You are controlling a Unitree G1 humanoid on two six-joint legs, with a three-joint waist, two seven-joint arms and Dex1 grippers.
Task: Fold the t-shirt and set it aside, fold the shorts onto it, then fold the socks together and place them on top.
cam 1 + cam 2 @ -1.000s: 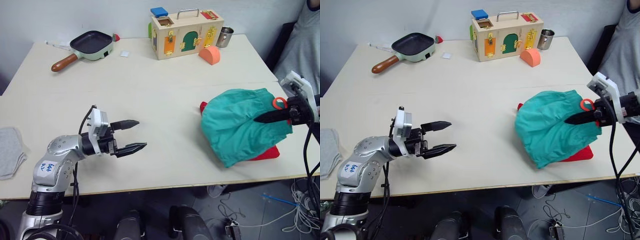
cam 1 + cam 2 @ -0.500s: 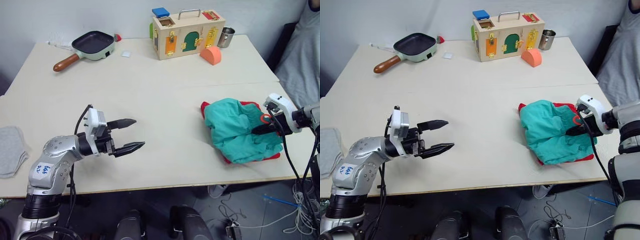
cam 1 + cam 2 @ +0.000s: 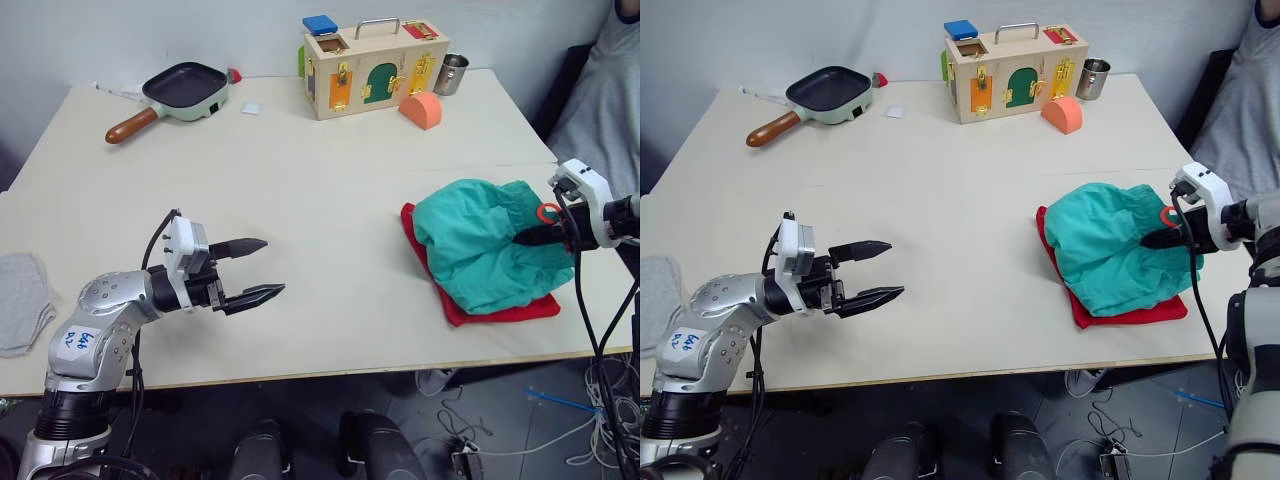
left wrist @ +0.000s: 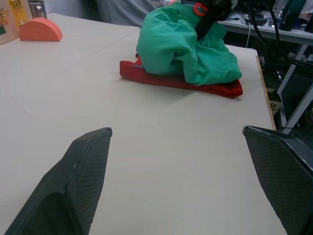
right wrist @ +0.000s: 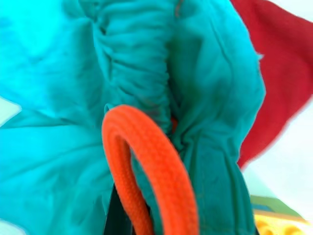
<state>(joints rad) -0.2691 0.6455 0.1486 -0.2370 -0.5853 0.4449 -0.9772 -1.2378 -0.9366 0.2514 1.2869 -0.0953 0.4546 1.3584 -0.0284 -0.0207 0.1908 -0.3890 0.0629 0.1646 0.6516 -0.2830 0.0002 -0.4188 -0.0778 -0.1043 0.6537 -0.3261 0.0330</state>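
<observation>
On the right side of the table (image 3: 300, 170), we saw the shorts (image 3: 487, 250) bunched in a rumpled teal heap on top of the shirt (image 3: 470, 312), near the front edge. Our right gripper (image 3: 530, 238) had its jaws pinched on the shorts at the gathered waistband, just beside the orange drawstring loop (image 3: 548, 213). The heap ran roughly from the gripper toward the table's middle; the waistband faced our right arm. The shirt lay flat beneath, red edges showing on the left and front. Our left gripper (image 3: 252, 270) hovered with jaws spread wide over bare table, well apart from the clothes. A grey sock (image 3: 22, 303) lay at the far left edge.
</observation>
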